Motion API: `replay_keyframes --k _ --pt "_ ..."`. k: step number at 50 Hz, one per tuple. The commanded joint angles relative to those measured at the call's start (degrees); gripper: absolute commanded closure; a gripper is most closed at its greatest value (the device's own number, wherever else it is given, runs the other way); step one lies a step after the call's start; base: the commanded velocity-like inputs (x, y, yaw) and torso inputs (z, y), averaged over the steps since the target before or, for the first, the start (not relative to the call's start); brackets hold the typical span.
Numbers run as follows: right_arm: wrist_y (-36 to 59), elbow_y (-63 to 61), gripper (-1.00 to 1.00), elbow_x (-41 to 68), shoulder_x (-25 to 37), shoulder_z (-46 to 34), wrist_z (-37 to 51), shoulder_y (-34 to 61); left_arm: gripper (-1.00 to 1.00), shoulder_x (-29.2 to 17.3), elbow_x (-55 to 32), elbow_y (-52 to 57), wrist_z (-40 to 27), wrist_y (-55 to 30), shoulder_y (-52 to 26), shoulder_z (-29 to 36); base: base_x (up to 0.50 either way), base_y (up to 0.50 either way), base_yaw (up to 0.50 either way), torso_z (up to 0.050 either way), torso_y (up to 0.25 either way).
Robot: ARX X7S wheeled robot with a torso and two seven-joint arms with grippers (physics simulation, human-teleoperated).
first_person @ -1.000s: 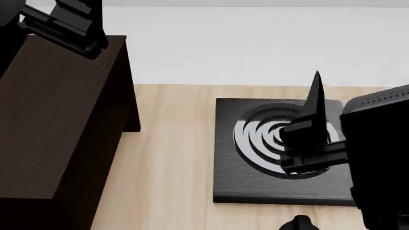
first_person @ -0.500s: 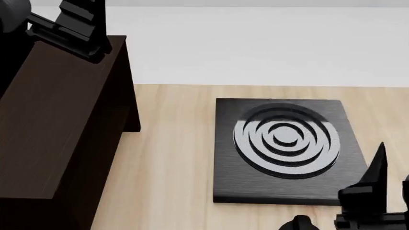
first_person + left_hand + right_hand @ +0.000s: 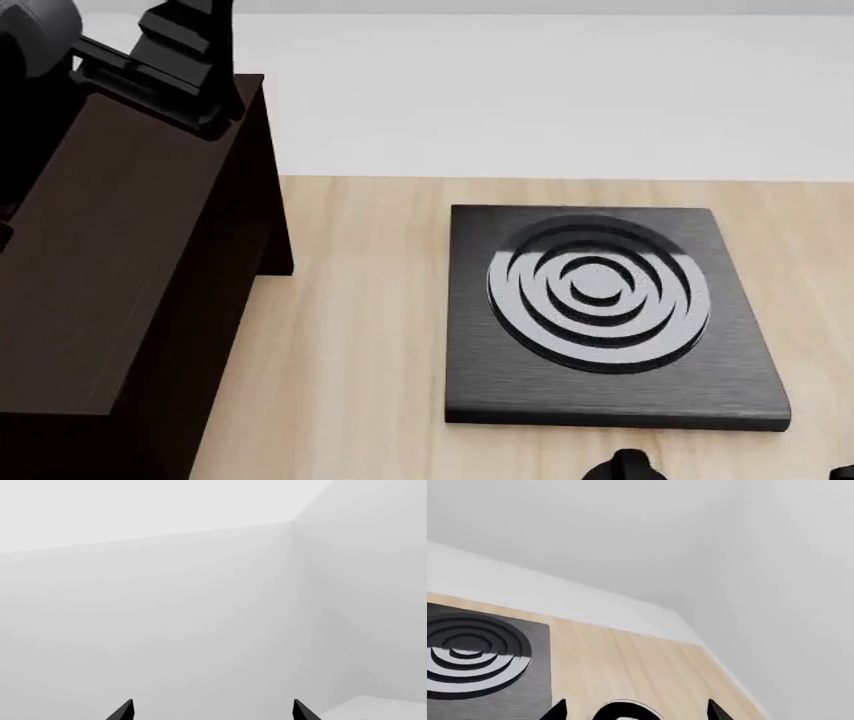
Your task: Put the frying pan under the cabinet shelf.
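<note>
In the right wrist view, the right gripper [image 3: 636,712] had its two dark fingertips [image 3: 558,710] spread wide apart, pinching nothing. Between those tips showed a small part of the frying pan [image 3: 626,713]: a dark curved edge with a thin pale rim, cut off by the frame border. It lay on the pale wooden table [image 3: 627,665], beside the stove plate [image 3: 474,652] and apart from it. Whether the fingertips touched the pan could not be told.

In the head view, a small dark rounded shape [image 3: 627,466] sat at the bottom edge, right of centre, too cropped to identify. Beyond it, in the centre right of the frame, the square black stove plate lay flat on the table with its pale concentric rings bare. Past the table's far edge ran a plain white surface.

The cabinet shelf [image 3: 120,270] filled the left side of the head view, tall, dark brown and flat-topped, standing on the table well apart from the stove plate. At the upper left, above the cabinet's far end, hung the left gripper [image 3: 174,60]. Its wrist view showed both fingertips spread apart with nothing between them, facing bare white walls.
</note>
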Motion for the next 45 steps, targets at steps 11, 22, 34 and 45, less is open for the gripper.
replay_keyframes --k 11,22,34,45 --pt "-8.3 2.1 -1.00 -8.8 -3.3 9.3 -7.3 -17.1 -1.00 0.1 -0.6 0.7 -0.8 -1.1 -0.4 0.9 0.00 0.00 0.00 0.000 0.000" --pt "-12.5 6.9 -1.00 -13.4 -4.0 7.1 -9.0 -19.5 -1.00 0.3 -0.9 0.4 -0.9 -0.5 -0.1 1.1 0.00 0.00 0.00 0.000 0.000" --pt "-14.8 11.0 -1.00 -15.7 -3.9 5.6 -10.3 -19.8 -1.00 0.2 -1.3 1.1 -1.4 -1.3 -0.3 1.4 0.00 0.00 0.00 0.000 0.000" --pt "-20.4 16.8 -1.00 -19.6 -5.6 1.2 -12.1 -20.5 -1.00 0.3 -1.5 1.8 -2.0 -2.7 -1.3 2.2 0.00 0.00 0.00 0.000 0.000"
